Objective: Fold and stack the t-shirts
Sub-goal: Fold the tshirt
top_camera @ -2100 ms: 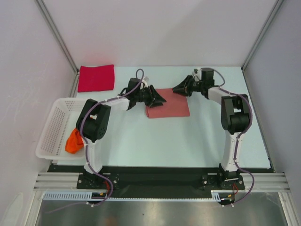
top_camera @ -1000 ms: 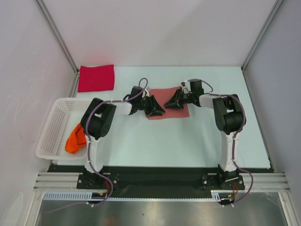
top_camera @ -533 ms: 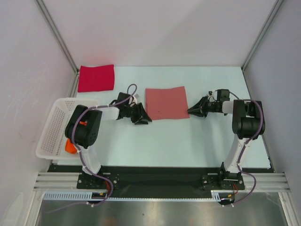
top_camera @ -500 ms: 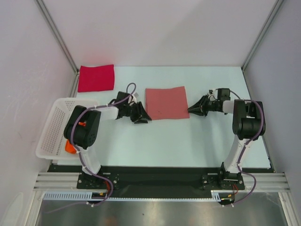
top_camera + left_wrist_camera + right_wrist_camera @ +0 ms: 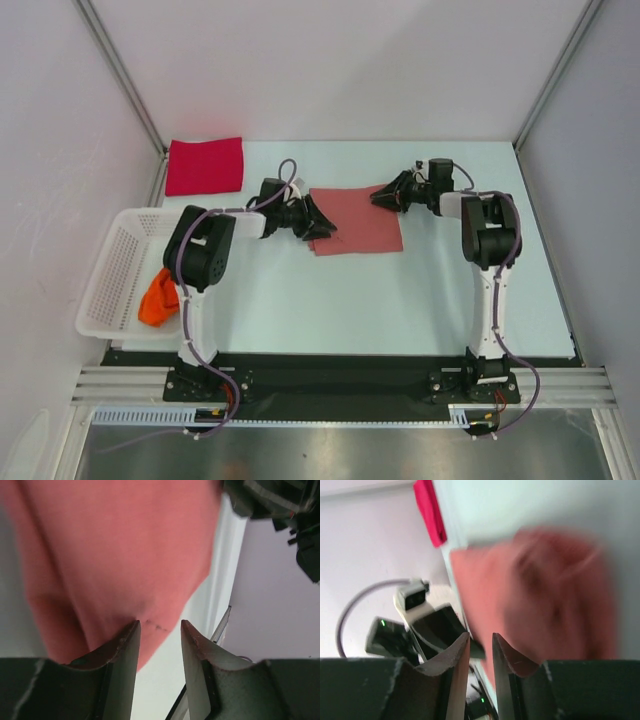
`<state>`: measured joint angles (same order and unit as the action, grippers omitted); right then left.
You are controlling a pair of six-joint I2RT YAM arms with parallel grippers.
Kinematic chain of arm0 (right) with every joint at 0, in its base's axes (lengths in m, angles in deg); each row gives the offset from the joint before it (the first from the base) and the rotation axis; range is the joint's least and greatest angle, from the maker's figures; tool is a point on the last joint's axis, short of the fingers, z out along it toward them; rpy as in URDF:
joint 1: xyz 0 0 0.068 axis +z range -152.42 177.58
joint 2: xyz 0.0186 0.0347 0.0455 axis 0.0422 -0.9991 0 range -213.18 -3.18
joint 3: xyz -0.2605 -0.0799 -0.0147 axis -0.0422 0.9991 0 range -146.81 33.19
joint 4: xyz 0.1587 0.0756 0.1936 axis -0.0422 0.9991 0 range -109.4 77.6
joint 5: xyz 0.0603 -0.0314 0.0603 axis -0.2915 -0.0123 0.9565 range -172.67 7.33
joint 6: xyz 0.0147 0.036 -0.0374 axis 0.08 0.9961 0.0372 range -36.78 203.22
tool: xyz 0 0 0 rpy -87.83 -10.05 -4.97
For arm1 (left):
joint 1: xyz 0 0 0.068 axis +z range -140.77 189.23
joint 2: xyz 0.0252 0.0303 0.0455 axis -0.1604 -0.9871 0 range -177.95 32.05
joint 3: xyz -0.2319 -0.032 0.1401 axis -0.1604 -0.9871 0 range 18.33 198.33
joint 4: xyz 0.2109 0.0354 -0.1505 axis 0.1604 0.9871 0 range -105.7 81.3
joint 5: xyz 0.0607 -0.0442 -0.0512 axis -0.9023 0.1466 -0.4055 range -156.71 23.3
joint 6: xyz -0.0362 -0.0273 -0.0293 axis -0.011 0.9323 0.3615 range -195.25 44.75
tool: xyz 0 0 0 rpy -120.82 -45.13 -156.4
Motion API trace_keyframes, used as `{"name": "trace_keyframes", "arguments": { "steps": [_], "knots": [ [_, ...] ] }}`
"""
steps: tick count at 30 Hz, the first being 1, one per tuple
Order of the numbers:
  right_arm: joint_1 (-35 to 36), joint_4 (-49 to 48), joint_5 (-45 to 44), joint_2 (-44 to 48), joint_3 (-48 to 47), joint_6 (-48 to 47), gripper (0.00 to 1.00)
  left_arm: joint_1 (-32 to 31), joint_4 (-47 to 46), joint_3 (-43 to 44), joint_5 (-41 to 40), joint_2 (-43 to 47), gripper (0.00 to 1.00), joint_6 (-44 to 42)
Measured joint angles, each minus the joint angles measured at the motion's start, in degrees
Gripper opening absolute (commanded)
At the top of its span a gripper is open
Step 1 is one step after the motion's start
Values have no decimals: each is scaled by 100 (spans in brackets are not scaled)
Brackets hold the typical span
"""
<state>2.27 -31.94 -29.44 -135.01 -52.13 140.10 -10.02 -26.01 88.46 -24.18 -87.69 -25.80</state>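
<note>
The salmon-pink t-shirt (image 5: pixel 358 222) lies folded flat at mid-table; it fills the left wrist view (image 5: pixel 115 545) and shows blurred in the right wrist view (image 5: pixel 545 595). My left gripper (image 5: pixel 322 222) is at its left edge, jaws open (image 5: pixel 159 626), with the cloth's edge just beyond the tips. My right gripper (image 5: pixel 382 198) is at its far right corner, jaws a little apart (image 5: pixel 480 636), nothing between them. The crimson red t-shirt (image 5: pixel 204 165) lies folded at the back left. The orange t-shirt (image 5: pixel 158 298) lies crumpled in the basket.
A white mesh basket (image 5: pixel 118 262) stands at the table's left edge. Metal frame posts and pale walls close in the back and sides. The table's front half holds the two arm bases and part of the basket.
Half a second ago both grippers were off the pink shirt's left and right sides. Both have moved inward and now sit at its edges; the shirt's left edge looks slightly rumpled.
</note>
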Motion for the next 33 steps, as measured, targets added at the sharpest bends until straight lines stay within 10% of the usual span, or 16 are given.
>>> {"name": "trace_keyframes", "arguments": {
  "steps": [17, 25, 33],
  "knots": [
    [-824, 2636, -811, -1895, -3810, -756, 41, 647, 1261, -551, 20, 966, 48, -798],
    [-422, 4859, -2430, 640, -2498, -2826, 54, 1071, 1805, -660, -507, 2496, 49, -732],
    [2396, 4205, -4614, 4122, 365, -5145, 84, 1064, 2234, -1569, -1235, 3816, 51, -83]
  ]
}}
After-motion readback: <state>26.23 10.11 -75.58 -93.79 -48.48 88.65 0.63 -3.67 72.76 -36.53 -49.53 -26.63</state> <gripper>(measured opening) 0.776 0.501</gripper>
